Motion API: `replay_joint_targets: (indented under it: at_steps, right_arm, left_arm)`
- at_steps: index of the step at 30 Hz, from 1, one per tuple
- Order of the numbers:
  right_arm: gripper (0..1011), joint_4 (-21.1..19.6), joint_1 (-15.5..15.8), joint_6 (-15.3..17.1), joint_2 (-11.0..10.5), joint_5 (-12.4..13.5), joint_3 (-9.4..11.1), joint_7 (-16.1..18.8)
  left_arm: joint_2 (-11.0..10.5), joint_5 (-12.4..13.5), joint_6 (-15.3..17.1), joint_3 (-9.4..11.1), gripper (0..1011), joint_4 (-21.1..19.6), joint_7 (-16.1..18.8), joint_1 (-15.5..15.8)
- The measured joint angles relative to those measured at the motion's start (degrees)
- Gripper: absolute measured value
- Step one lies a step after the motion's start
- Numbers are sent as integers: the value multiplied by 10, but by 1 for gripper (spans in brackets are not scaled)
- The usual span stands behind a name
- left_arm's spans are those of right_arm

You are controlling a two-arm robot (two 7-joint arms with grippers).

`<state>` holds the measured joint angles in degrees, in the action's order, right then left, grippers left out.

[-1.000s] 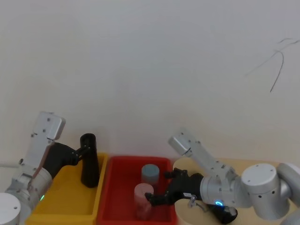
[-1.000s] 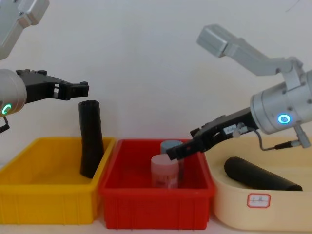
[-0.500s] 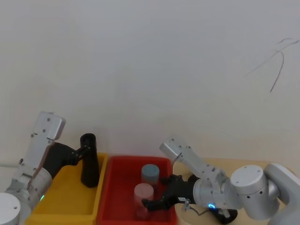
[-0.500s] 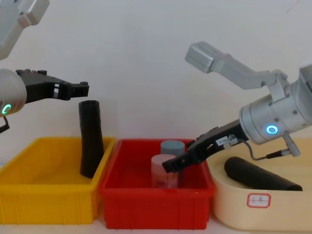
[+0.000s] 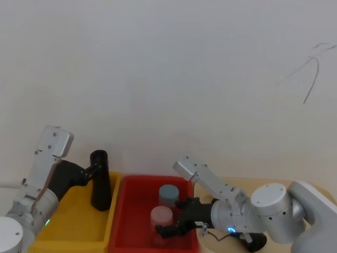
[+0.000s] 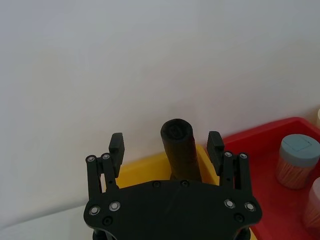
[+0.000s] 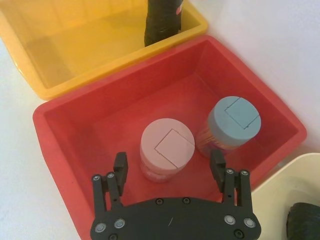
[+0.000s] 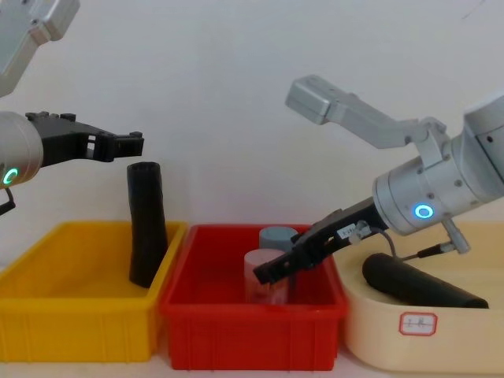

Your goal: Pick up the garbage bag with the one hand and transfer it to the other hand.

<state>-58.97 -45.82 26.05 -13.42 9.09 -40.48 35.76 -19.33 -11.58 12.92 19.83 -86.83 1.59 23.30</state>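
Fingers first: over the near half of the red bin (image 8: 252, 327) the right hand (image 8: 266, 273) hangs low, spread wide and holding nothing, with the pink-lidded jar (image 7: 166, 147) between its fingers and apparently untouched. The garbage bag (image 8: 421, 285) is not in the red bin. It lies on its side in the cream tub (image 8: 378, 331) just right of the red bin, its long axis running along the row of bins and its thick rounded end nearest the red bin. The bag is therefore to the right of this hand's fingertips, which point away from it. The right arm is much the nearer, but I judge it is heading down and left to the pink-lidded jar.

Farther back in the red bin stands the blue-lidded jar (image 7: 234, 116). Left of the red bin, the left hand (image 8: 132, 144) hovers wide open and empty just above a slim black tube (image 8: 147, 228) standing in the yellow bin (image 8: 71, 331).

Since a second ago the right hand has moved further left and lower into the red bin. The bag, tube and left hand have not shifted.
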Motion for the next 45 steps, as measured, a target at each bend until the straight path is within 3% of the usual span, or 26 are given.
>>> replay_joint_targets:
  at_steps: [19, 41, 45]
  right_arm:
    - [1000, 64, -36, -10, 32, -24, -17, 15]
    - [999, 153, -66, -41, 67, -38, -22, 27]
    - [931, 162, -68, -44, 71, -39, -22, 29]
  left_arm:
    - [0, 0, 0, 0, 1002, 0, 0, 0]
    - [0, 0, 0, 0, 1002, 0, 0, 0]
    - [0, 0, 0, 0, 1002, 0, 0, 0]
